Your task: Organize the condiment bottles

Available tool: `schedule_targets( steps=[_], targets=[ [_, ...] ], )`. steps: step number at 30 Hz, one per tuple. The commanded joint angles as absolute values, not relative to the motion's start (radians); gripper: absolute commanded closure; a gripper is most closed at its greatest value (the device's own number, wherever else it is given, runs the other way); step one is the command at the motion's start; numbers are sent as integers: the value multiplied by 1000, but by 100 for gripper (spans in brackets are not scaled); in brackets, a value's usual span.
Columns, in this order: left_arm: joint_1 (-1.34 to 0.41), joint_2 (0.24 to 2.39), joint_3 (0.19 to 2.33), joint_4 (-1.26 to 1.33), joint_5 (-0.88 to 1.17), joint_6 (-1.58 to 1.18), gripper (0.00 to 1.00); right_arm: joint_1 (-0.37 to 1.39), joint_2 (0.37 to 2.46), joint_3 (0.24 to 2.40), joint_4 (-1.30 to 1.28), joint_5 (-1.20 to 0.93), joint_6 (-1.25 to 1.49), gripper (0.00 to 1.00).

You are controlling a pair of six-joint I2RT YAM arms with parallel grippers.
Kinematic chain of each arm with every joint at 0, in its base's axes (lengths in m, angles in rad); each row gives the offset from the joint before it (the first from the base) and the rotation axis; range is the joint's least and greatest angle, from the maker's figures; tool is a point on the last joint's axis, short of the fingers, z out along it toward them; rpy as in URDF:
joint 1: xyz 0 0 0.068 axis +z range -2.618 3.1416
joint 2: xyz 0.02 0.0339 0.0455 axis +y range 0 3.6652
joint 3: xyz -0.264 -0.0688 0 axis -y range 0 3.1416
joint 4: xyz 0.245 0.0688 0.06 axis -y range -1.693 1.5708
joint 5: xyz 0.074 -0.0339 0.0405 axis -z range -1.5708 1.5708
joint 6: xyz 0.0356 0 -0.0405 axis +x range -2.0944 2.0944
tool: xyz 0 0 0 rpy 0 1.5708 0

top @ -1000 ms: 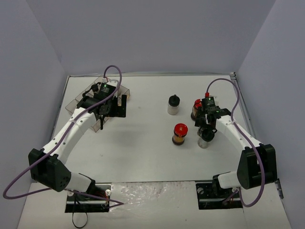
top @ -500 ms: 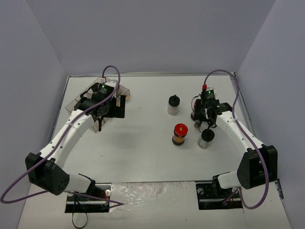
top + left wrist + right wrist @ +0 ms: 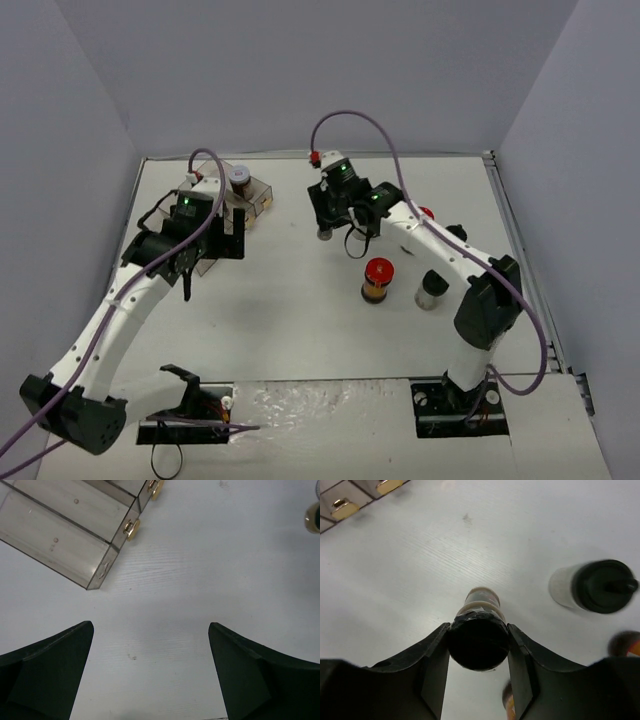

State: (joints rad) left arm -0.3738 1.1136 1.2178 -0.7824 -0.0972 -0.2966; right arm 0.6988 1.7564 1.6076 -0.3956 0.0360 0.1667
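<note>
My right gripper (image 3: 325,222) is shut on a black-capped jar (image 3: 477,640) with dark contents, upright at the back centre; whether it touches the table I cannot tell. Another black-capped jar (image 3: 600,585) stands just to its right. A red-lidded jar (image 3: 377,280) and a black-capped jar (image 3: 432,288) stand mid-table, right of centre. A second red lid (image 3: 425,212) peeks out behind the right arm. A white-lidded jar (image 3: 238,177) sits in the clear tray (image 3: 262,192). My left gripper (image 3: 150,626) is open and empty over bare table in front of the tray.
The clear tray's corner and gold knobs (image 3: 131,528) show in the left wrist view at upper left. Grey walls enclose the table on three sides. The right arm stretches diagonally over the table's right half.
My right gripper moved from the right side leftward to the back centre, now holding a black-capped jar. My left gripper pulled back from over the tray, uncovering the white-lidded jar.
</note>
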Motion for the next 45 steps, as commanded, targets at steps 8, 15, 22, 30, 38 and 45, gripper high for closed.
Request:
schedule_targets(
  steps=[8,15,22,30,38,45],
  targets=[
    [-359,937,1094,-724,-1,-319,3,839,1936,1626,-244,11,78,100],
    [-359,954,1095,-698,53,-308,3,848,1934,1554,-207,12,83,85],
    [-359,1002,1113,-669,96,-308,3,849,1909,1514,-205,11,93,54],
    [-359,1062,1183,-659,135,-281,3,848,1737,1486,-207,-9,118,8],
    [-362,1223,1273,-603,266,-237,3,809,1401,1329,-222,113,177,0],
    [-437,1418,1383,-580,301,-198,3,719,1150,1154,-222,261,259,0]
  ],
)
